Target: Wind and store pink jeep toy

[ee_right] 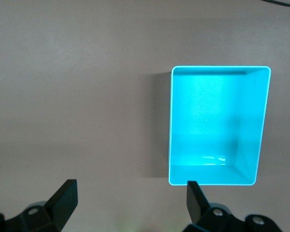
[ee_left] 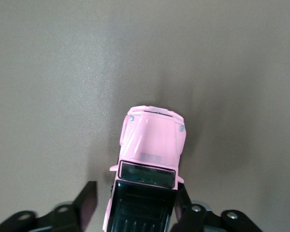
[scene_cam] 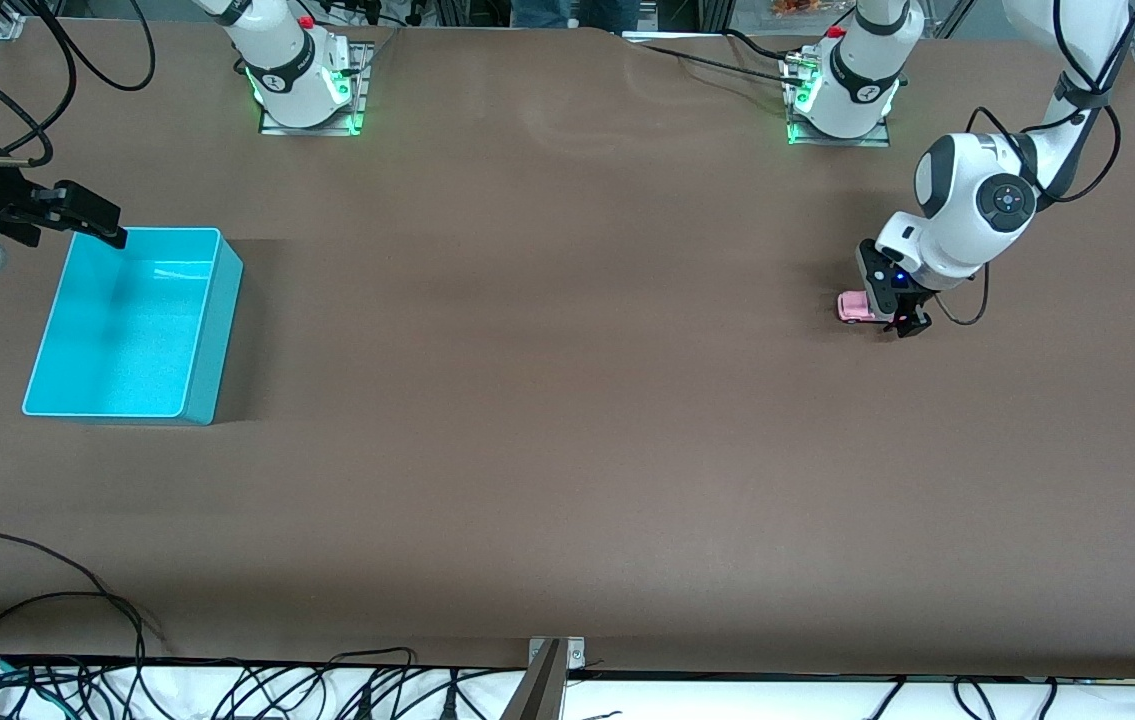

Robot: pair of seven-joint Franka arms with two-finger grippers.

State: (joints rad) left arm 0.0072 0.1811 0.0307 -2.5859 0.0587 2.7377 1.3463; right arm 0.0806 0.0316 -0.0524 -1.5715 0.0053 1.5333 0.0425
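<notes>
Left gripper straddles the jeep, grasp not yet firm.

The jeep sits on the table toward the left arm's end, wheels down, with the left gripper low around its black-roofed rear. One finger looks to be against the body; the other stands apart from it, so the jaws are part-way in and not clamped. The bin lies well apart at the right arm's end, where the right gripper waits over its edge, fingers spread wide. The likely risk: uneven contact pushes the jeep sideways or rolls it on its wheels, leaving a skewed hold that slips during winding.
</notes>
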